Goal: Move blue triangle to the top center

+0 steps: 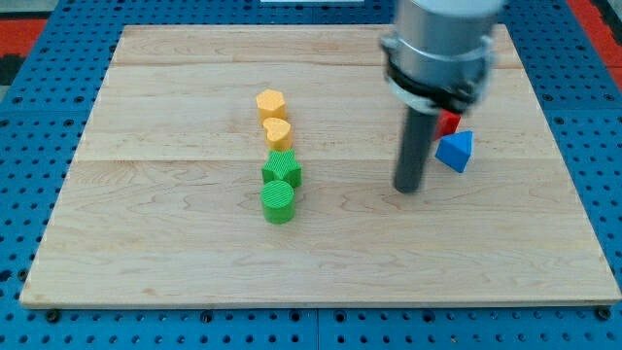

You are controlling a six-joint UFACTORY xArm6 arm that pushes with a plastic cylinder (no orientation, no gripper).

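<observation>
The blue triangle point(455, 151) lies on the wooden board point(194, 253) at the view's right, about mid-height. My tip point(408, 188) rests on the board just left of it and slightly lower, a small gap apart. A red block point(448, 122) sits right above the blue triangle, partly hidden behind my rod.
A column of blocks stands left of centre: a yellow hexagon point(271, 102), a yellow heart point(277, 131), a green star point(282, 170) and a green cylinder point(278, 201). The arm's grey body point(437, 49) hides the board's top right. Blue perforated table surrounds the board.
</observation>
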